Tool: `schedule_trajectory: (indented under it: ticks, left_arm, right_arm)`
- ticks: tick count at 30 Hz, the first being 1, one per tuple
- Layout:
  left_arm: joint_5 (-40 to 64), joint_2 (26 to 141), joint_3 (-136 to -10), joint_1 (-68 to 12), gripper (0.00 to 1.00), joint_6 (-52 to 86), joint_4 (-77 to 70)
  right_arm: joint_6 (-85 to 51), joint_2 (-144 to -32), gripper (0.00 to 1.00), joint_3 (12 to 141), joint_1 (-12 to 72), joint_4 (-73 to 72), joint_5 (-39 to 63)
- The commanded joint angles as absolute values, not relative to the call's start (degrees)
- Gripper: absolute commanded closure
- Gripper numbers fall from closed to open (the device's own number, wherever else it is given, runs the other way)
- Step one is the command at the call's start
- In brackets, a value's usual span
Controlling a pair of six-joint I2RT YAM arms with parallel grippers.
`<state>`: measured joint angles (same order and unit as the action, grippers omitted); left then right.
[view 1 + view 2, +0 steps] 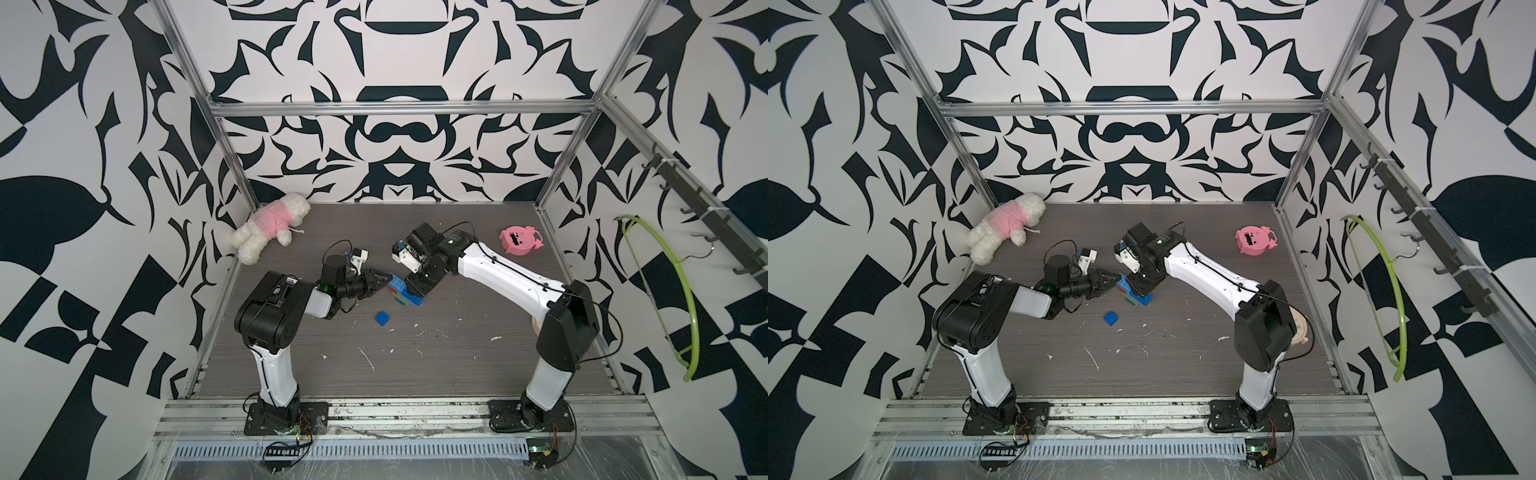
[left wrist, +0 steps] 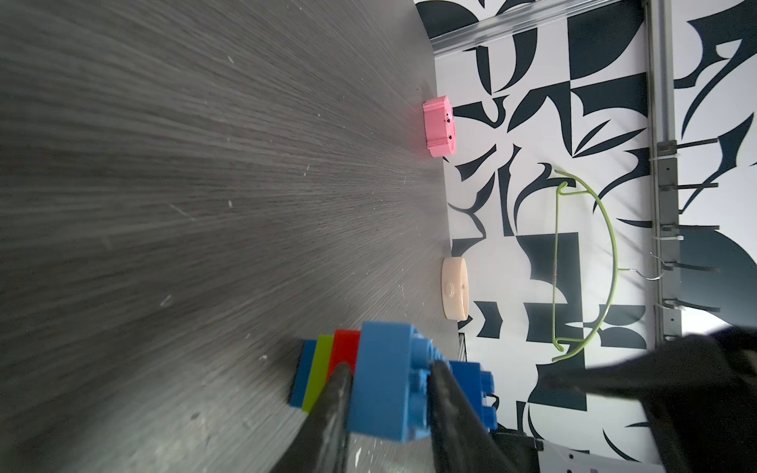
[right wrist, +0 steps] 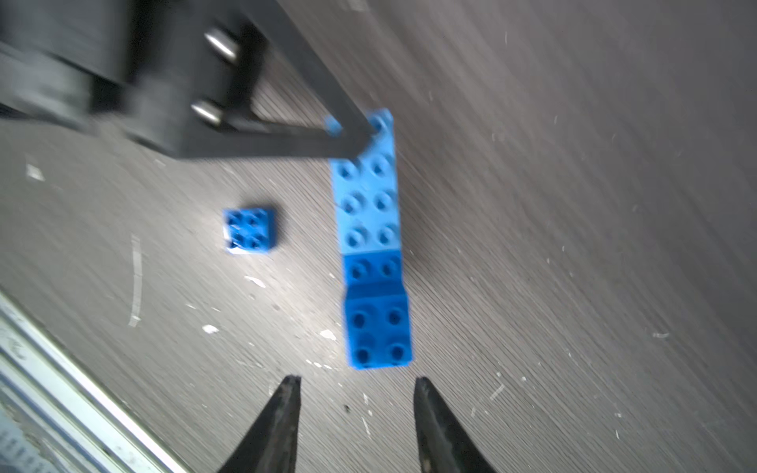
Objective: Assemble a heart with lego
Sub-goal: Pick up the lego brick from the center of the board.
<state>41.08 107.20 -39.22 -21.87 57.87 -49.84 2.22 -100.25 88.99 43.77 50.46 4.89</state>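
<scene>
In both top views: reaching sideways with the left gripper (image 1: 384, 277) onto the heart (image 1: 397, 286) at mid-table; jaw gap too small to judge there. Poised over the same cluster with the right gripper (image 1: 415, 289), fingertips hidden under its own wrist. Near the heart, toward the front edge, a loose blue brick (image 1: 382, 319).

Left wrist view: clamped on the heart's light-blue brick from both sides; red, lime and blue layers beneath, partly covered by the fingers (image 2: 336, 393).

Right wrist view: blurred; parted jaws, nothing between, tips just short of the heart's dark-blue end.

Heart (image 1: 397, 286) — partly behind right claw (image 1: 415, 291)
</scene>
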Motion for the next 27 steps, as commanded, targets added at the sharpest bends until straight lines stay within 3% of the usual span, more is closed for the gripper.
schedule_trajectory:
  ticks: [1,14,27]
  left_arm:
    - [40.6,105.8,-38.3,-21.9,0.66,57.5,-48.1]
    - [40.3,105.5,-38.5,-21.8,0.66,57.5,-47.9]
    - [40.4,105.4,-38.5,-21.8,0.66,57.5,-47.8]
  right_arm:
    - [-2.3,-97.1,0.53,84.0,48.9,41.6,6.6]
    - [-8.4,-102.3,0.50,69.9,54.2,17.7,4.0]
    - [-7.1,-108.9,0.46,73.5,54.9,16.6,0.6]
